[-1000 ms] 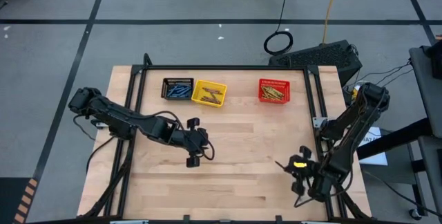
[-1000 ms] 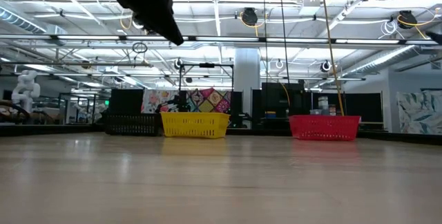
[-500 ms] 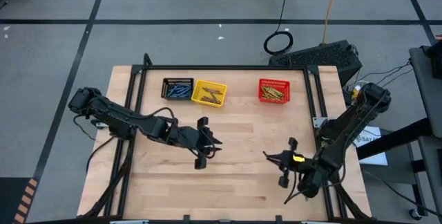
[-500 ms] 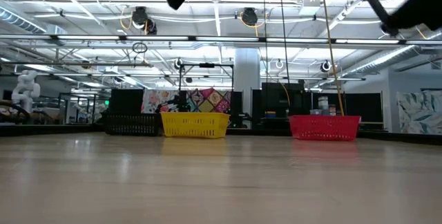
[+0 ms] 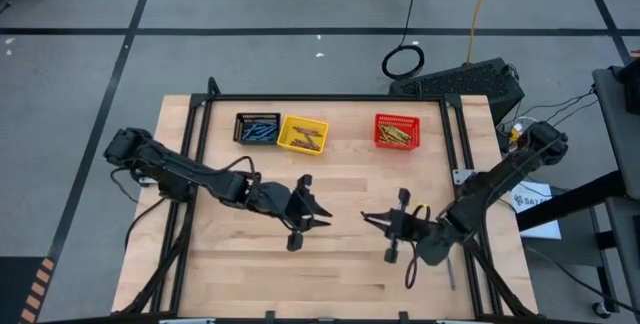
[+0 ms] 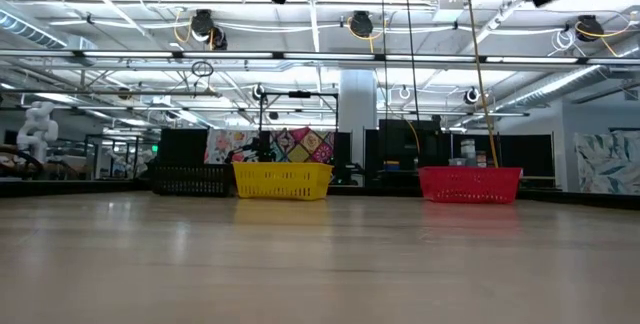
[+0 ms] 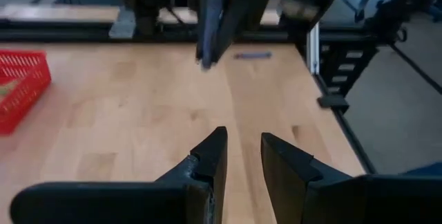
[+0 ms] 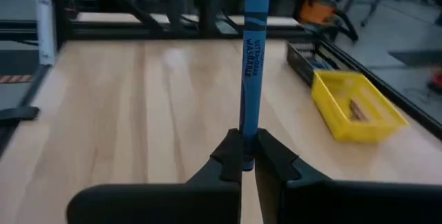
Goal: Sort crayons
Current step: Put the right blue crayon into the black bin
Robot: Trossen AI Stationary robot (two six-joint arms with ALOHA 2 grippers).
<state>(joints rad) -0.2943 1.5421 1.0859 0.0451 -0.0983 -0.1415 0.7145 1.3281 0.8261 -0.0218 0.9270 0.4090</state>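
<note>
A pale wooden table (image 5: 340,264) is standing on a grey floor, bounded by a dark frame, and most of its top is lying bare around the two arms. Three mesh baskets are sitting in a row along the far edge: the black basket (image 5: 257,128) touching the yellow basket (image 5: 303,134), and the red basket (image 5: 397,131) well apart from them.

The right gripper (image 8: 242,156) is hovering over the table's middle, its fingers pinching a blue crayon (image 8: 253,58) by its lower end, the stick standing upright, crosswise to the fingers. The left gripper (image 5: 312,211) is hanging just across from it, its jaws standing a narrow way apart with nothing between them.

Only the right wrist view is showing the held crayon clearly; from above it is seen nearly end-on. The high view alone is showing crayons in all three baskets, too many and too small to count, while the low view is showing only the basket walls.
</note>
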